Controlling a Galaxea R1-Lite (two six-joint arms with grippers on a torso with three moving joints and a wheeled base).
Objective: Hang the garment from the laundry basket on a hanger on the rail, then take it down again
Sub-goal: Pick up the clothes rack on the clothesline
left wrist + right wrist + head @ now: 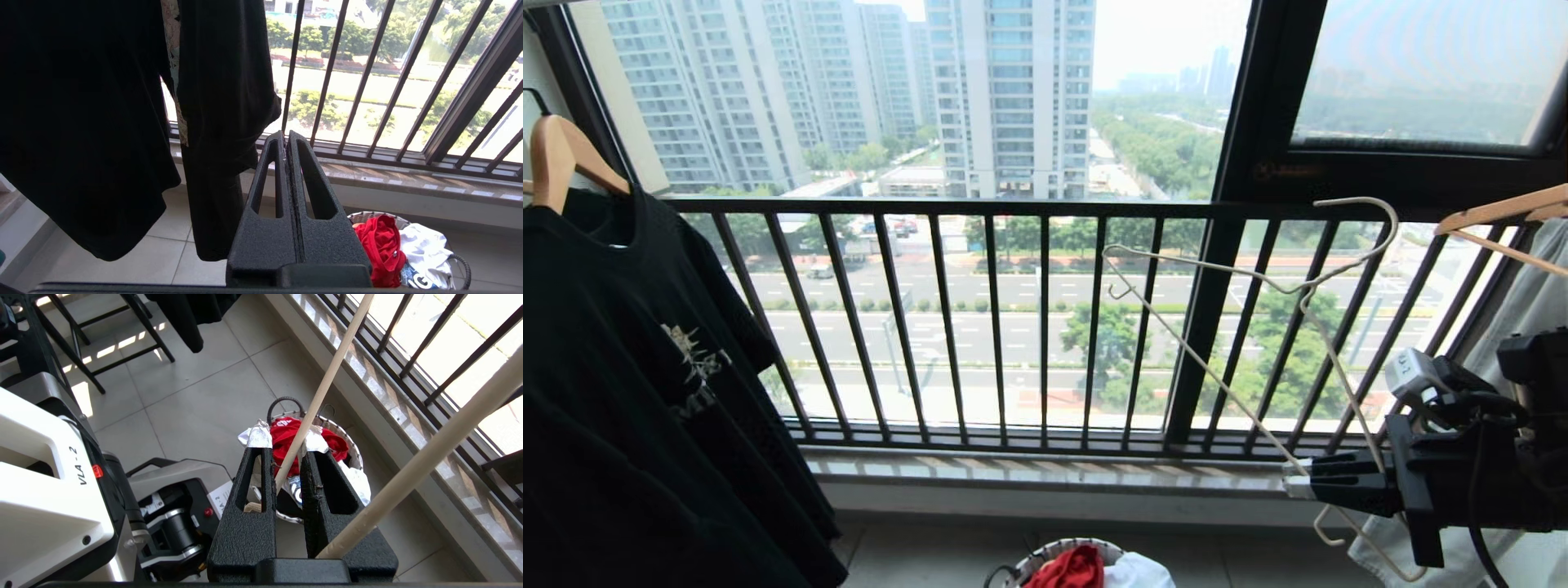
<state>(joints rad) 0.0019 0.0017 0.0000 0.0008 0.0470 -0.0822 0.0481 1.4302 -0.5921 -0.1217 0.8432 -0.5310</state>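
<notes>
The thin whitish wire hanger (1192,268) stands tilted in front of the window bars at the right, with my right gripper (1294,483) shut on its lower part. In the right wrist view the hanger's wire (327,379) runs between the fingers of the right gripper (286,443). Below it, on the floor, the laundry basket (1033,562) holds the crumpled red garment (1066,570). The basket (354,451) and the garment (337,445) also lie below and to the left of that gripper. My left gripper (286,136) hangs shut and empty beside the black shirt, with the basket (367,214) and the garment (380,249) to its side. The rail is out of view.
A black T-shirt (629,392) hangs on a wooden hanger (560,155) at the left. A pale garment (1535,294) on another wooden hanger hangs at the far right. The dark railing (1013,327) and window sill run behind. A white cloth (1139,572) shares the basket. My base (49,477) stands near it.
</notes>
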